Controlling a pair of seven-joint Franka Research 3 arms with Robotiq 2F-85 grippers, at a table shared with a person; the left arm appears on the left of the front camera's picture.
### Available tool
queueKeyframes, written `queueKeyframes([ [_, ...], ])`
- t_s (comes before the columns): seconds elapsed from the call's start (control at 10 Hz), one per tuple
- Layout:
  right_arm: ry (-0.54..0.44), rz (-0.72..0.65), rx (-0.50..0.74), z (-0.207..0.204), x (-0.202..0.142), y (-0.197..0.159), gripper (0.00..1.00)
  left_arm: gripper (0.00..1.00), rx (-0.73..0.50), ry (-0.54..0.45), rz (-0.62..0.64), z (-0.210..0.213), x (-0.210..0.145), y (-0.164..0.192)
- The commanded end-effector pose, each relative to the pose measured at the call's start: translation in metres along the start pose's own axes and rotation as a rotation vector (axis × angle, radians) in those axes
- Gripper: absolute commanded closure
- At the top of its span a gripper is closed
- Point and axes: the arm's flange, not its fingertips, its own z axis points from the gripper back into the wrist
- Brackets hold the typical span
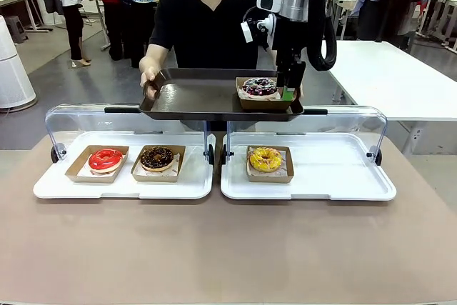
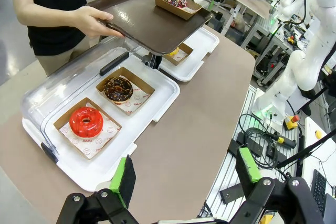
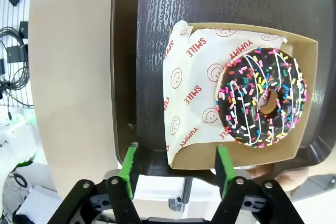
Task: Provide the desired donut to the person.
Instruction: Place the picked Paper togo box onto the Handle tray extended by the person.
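The person (image 1: pixel 207 19) in a black T-shirt stands at the far side and holds a dark brown tray (image 1: pixel 193 98) level with both hands. On the tray's right part sits a cardboard box with a chocolate donut with coloured sprinkles (image 1: pixel 260 86). My right gripper (image 1: pixel 288 91) comes down at that box's right edge. In the right wrist view the right gripper (image 3: pixel 176 163) is open, its green pads straddling the box's near edge without touching it, the sprinkled donut (image 3: pixel 261 97) just beyond. My left gripper (image 2: pixel 185 174) is open and holds nothing, high over the table's left end.
Two white trays (image 1: pixel 128 187) (image 1: pixel 335 176) with raised clear lids lie below the held tray. They hold a red donut (image 1: pixel 106 160), a chocolate donut (image 1: pixel 157 157) and a yellow donut (image 1: pixel 265 158), each in a box. Brown tabletop (image 1: pixel 228 248) lies bare in front.
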Motion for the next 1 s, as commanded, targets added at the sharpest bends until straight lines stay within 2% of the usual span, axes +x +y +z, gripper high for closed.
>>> queueKeyframes([
  [0.0,-0.024,0.017,0.017,0.002,-0.001,-0.003,0.00,0.00,-0.004,-0.010,-0.021,0.001,-0.002,0.000],
  [0.5,-0.031,0.013,0.018,0.003,-0.001,-0.002,0.00,0.00,-0.004,-0.010,-0.021,0.001,-0.002,0.000],
  [0.6,-0.035,0.029,0.008,0.014,-0.003,0.008,0.00,0.00,-0.004,-0.010,-0.021,0.001,-0.002,0.000],
  [0.7,-0.025,0.035,0.004,0.034,-0.016,0.024,0.00,0.00,-0.004,-0.010,-0.021,0.001,-0.002,0.000],
  [0.9,-0.046,0.042,0.002,0.064,-0.069,0.063,0.00,0.00,-0.004,-0.010,-0.021,0.001,-0.002,0.000],
])
